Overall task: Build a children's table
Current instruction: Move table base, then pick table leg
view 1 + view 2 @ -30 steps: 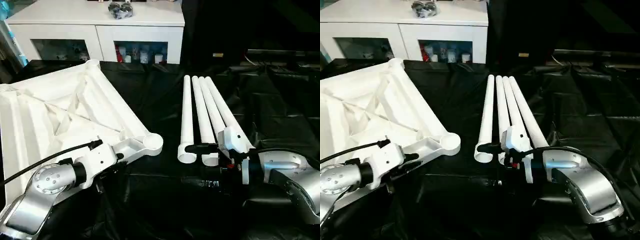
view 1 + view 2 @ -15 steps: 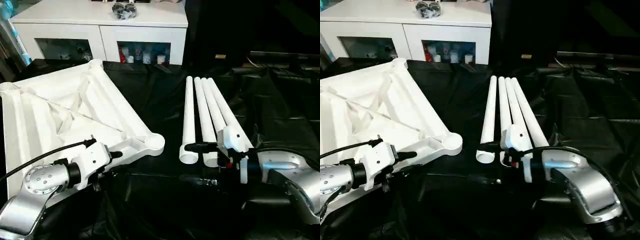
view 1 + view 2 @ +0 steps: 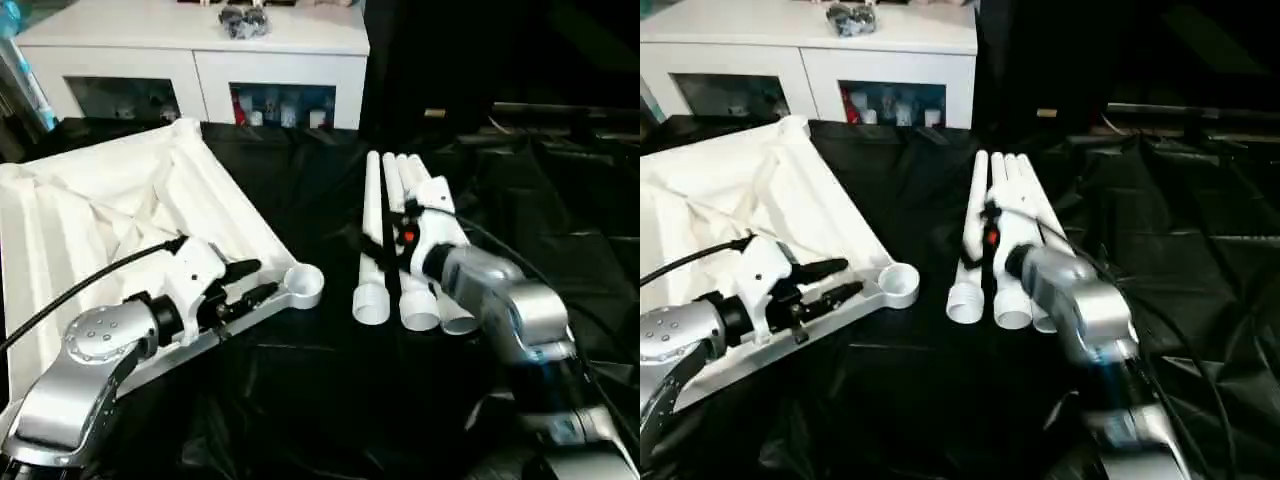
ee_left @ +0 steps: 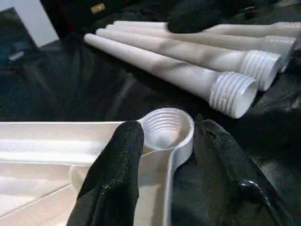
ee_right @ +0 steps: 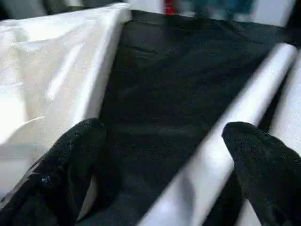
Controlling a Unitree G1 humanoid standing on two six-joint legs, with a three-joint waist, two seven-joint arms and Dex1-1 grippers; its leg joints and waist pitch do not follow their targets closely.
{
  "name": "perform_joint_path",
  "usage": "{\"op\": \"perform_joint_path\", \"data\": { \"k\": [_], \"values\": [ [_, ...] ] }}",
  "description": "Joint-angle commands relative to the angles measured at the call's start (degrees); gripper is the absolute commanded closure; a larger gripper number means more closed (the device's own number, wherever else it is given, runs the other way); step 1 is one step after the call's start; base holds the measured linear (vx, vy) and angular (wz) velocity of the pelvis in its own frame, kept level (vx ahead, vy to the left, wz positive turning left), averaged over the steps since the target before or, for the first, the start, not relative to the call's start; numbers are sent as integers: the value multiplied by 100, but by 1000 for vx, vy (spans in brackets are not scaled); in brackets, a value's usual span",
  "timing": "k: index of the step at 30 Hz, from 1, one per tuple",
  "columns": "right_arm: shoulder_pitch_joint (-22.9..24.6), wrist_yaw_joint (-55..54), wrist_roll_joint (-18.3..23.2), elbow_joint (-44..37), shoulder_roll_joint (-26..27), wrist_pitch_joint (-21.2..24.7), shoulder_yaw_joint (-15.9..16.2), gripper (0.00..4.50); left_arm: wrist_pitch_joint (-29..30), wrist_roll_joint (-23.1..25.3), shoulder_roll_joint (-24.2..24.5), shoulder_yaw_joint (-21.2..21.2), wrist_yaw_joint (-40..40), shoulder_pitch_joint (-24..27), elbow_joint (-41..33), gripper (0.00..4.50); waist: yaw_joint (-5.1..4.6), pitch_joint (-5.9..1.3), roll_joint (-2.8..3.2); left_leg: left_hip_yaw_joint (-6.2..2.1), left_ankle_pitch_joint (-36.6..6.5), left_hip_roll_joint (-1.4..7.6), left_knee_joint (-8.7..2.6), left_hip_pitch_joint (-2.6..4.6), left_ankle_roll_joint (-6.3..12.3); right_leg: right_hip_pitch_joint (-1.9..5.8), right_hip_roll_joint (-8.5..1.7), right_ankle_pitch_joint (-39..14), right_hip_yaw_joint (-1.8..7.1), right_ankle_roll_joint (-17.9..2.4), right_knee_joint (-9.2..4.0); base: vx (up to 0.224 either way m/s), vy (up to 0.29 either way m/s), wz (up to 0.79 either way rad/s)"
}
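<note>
Looks like a staged test room or lab rather than a home: work surface (image 3: pixel 300 400) draped in crumpled black sheeting, a dark backdrop (image 3: pixel 480 50) behind, and a white cabinet (image 3: pixel 200 60) with glass doors holding small bottles and clutter on top.

Black-draped work table (image 3: pixel 300 400), white glass-door cabinet (image 3: pixel 200 70) behind it, dark backdrop (image 3: pixel 480 50) beside it

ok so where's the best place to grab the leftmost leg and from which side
Probably mid-shaft on the leftmost leg, coming down from above with the jaws across it. It lies flat on the black cloth, its left flank is free, and the next leg crowds its right. The threaded near end should stay bare for the corner socket.
</note>
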Motion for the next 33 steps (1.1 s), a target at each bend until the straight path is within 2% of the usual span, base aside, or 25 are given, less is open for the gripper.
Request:
{"op": "perform_joint_path", "data": {
  "k": [1,2,3,5,9,12,13,16,18,21,22,25,29,33],
  "values": [
    [-168,-256,-109,212,34,188,-128,0,155,-133,86,-47,-110,-77,-165,250,-6,-327,36,-136,-504,353,-474,164,-231,124,-393,487,207,-1329,-368,0,0,0],
    [-385,-400,-220,487,75,483,-140,0,330,-343,142,-52,-250,-96,-286,219,-2,-325,39,-133,-508,353,-470,162,-254,129,-385,538,203,-1303,-364,0,0,0],
    [-385,-400,-220,487,75,483,-140,0,330,-343,142,-52,-250,-96,-286,219,-2,-325,39,-133,-508,353,-470,162,-254,129,-385,538,203,-1303,-364,0,0,0],
    [-667,-369,-59,748,154,1032,-234,0,545,-568,157,-10,-339,-162,-463,214,-13,-325,46,-133,-513,339,-470,163,-293,133,-375,553,202,-1360,-351,0,0,0],
    [-951,-272,175,1076,217,1471,-295,0,645,-505,184,-52,-325,-195,-569,173,-20,-324,32,-126,-538,350,-472,164,-324,146,-384,547,205,-1322,-351,0,0,0],
    [-1040,-288,117,1226,219,1570,-252,0,673,-503,232,-92,-351,-191,-617,140,-6,-328,40,-126,-513,358,-475,165,-356,141,-388,543,201,-1294,-354,0,0,0],
    [-1062,-315,85,1275,224,1588,-247,0,679,-503,239,-98,-350,-189,-628,140,1,-327,23,-122,-510,360,-476,166,-368,142,-389,526,203,-1290,-350,0,0,0],
    [-1281,-577,-296,1712,257,1644,-150,0,735,-503,301,-108,-312,-214,-668,121,1,-323,26,-114,-535,359,-482,170,-453,123,-392,388,198,-1316,-357,0,0,0],
    [-1336,-630,-244,1793,305,1640,-232,0,724,-477,318,-113,-316,-214,-668,101,4,-315,8,-109,-568,358,-482,166,-470,127,-398,339,209,-1297,-360,0,0,0],
    [-1464,-677,-178,1880,359,1493,-294,0,711,-454,319,-94,-283,-191,-684,101,5,-328,13,-110,-498,360,-476,165,-452,132,-397,455,208,-1253,-348,0,0,0],
    [-1488,-697,-199,1886,357,1501,-278,0,693,-439,325,-100,-274,-187,-689,101,4,-327,2,-109,-479,362,-478,162,-446,132,-394,494,207,-1249,-346,0,0,0],
    [-1581,-723,-295,1920,362,1539,-205,0,705,-452,330,-108,-267,-166,-718,101,9,-326,19,-108,-462,359,-477,168,-469,128,-387,568,201,-1221,-340,0,0,0],
    [-1843,-857,-470,2546,410,1575,-234,0,744,-463,338,-145,-270,-138,-760,101,-3,-319,28,-103,-576,355,-480,174,-559,115,-386,461,201,-1262,-345,0,0,0],
    [-2000,-817,-376,2910,488,1538,-350,0,758,-466,353,-155,-289,-163,-737,101,-9,-317,33,-105,-651,362,-484,168,-582,120,-394,416,204,-1277,-344,0,0,0]
  ]
}}
